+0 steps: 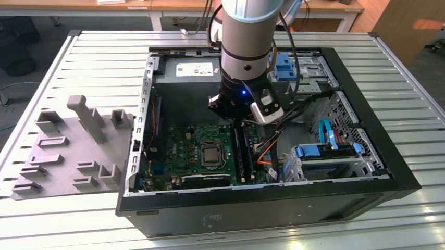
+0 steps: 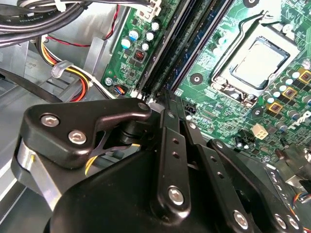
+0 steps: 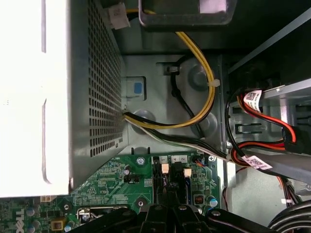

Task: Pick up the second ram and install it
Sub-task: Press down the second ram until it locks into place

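Across most of the exterior view, a slatted metal desk (image 1: 70, 219) carries an open black computer case (image 1: 278, 208). A gray moulded fixture (image 1: 70, 151) lies on the desk just beside the case, at nine o'clock from it.

Inside the case lies the green motherboard (image 1: 191, 146), with its CPU socket (image 1: 209, 154) near the middle. The long black memory slots (image 1: 243, 156) run just beside the socket, at three o'clock from it. A blue-handled drive cage (image 1: 326, 153) sits further out the same way.

The hand (image 1: 240, 121) hangs low over the far end of those slots, at about one o'clock from the socket. In the second wrist view the hand (image 2: 163, 99) has its fingers (image 2: 170, 145) pressed together, no gap showing, with the tips down at the end of the slot bank. From those tips the second ram (image 2: 194, 51) runs away along the slots as a thin dark board on edge between the black rails. The CPU socket (image 2: 257, 60) lies alongside it. The tips sit right at the ram's end. Whether they pinch its edge or only bear on it, I cannot tell, nor whether it is fully seated.

Beyond the hand, at twelve o'clock, the gray power supply (image 1: 187, 73) fills the case's far corner. Its perforated wall (image 3: 102, 97) and yellow and black cables (image 3: 204, 97) show in the first wrist view. The arm (image 1: 247, 36) rises above it.
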